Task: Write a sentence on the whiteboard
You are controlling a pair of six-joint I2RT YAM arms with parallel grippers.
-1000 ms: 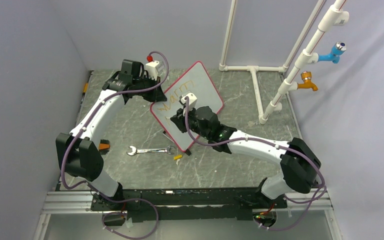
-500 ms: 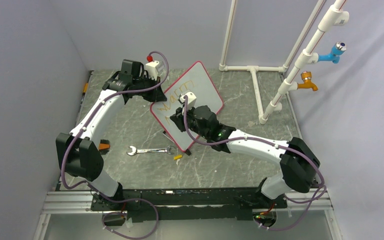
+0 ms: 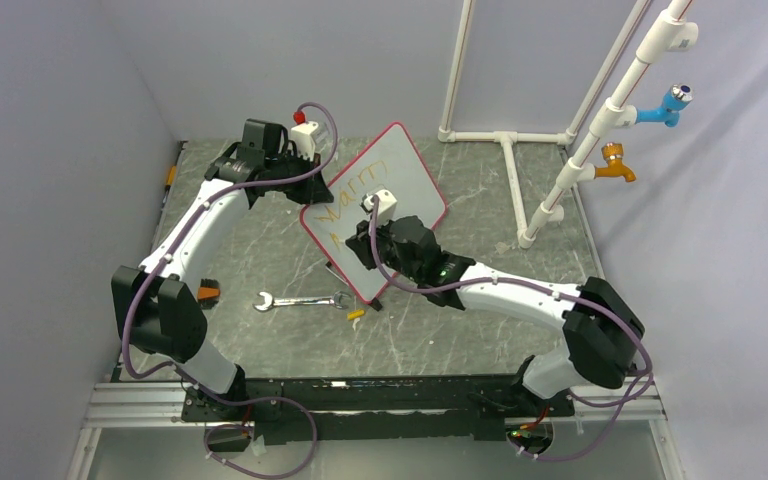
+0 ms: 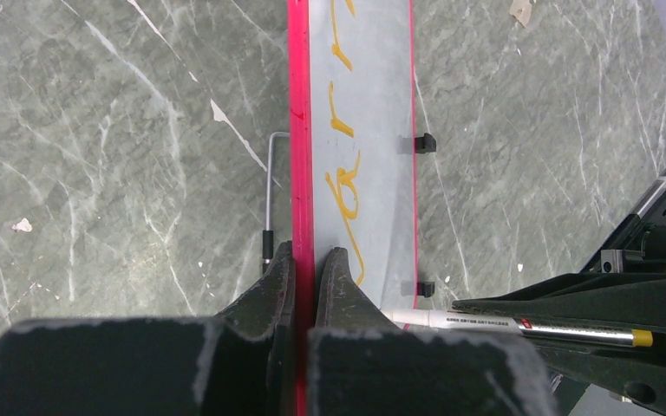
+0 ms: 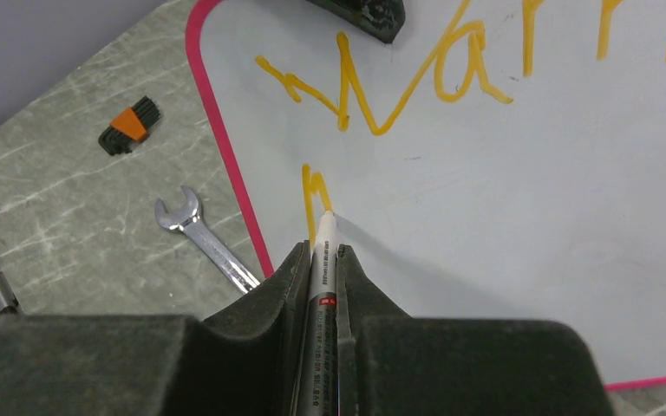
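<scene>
The whiteboard (image 3: 410, 175) sits tilted up at mid-bench (image 3: 280, 255), its pink rim clamped by the left end effector (image 4: 305, 264). The right end effector (image 5: 320, 253) grips a marker (image 5: 323, 232), its tip on the second line's first yellow letter. Light, even pressure and short strokes should avoid swinging the board.

White whiteboard (image 3: 400, 175), pink rim, yellow writing (image 5: 416, 74)

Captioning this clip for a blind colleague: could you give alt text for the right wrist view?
The right gripper pinches a white marker, its tip on the whiteboard just below yellow handwriting. Beside the board, a wrench lies on the grey table.
</scene>
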